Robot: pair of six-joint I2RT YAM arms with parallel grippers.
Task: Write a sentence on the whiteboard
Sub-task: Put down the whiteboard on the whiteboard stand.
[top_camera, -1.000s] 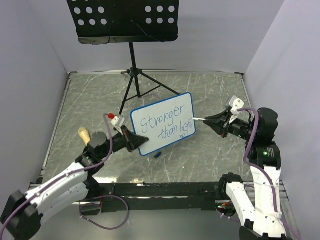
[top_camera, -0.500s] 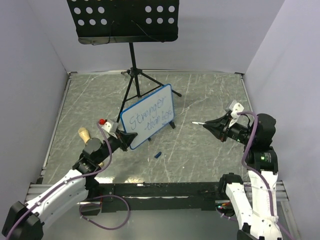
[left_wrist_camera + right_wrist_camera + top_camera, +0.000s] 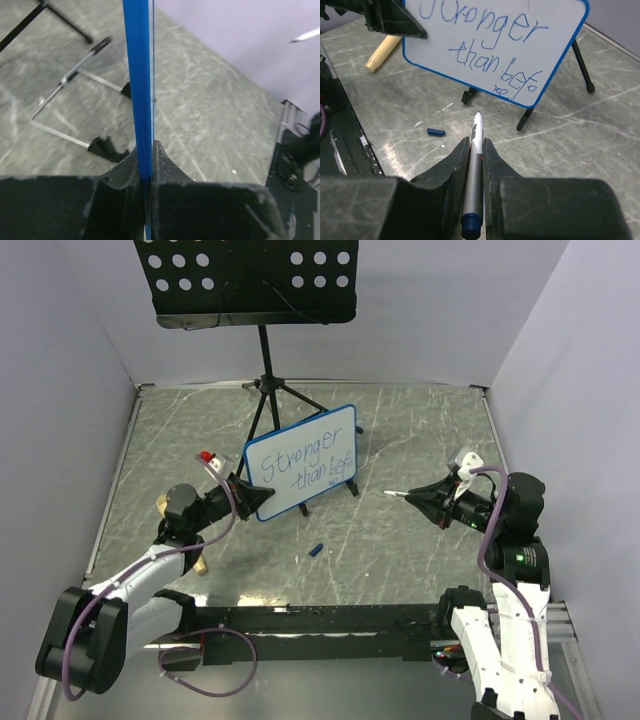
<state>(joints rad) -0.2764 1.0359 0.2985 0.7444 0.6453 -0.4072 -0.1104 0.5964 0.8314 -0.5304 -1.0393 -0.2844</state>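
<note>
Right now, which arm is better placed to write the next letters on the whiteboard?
Right. The right end effector is shut on the marker, tip aimed at the lettered face of the whiteboard but apart from it. The left end effector is clamped on its lower corner, steadying it, and holds no marker.

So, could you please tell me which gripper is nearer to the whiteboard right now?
Left. The left gripper is clamped on the whiteboard at its lower-left edge, while the right gripper holds a marker off to the board's right, clear of it.
</note>
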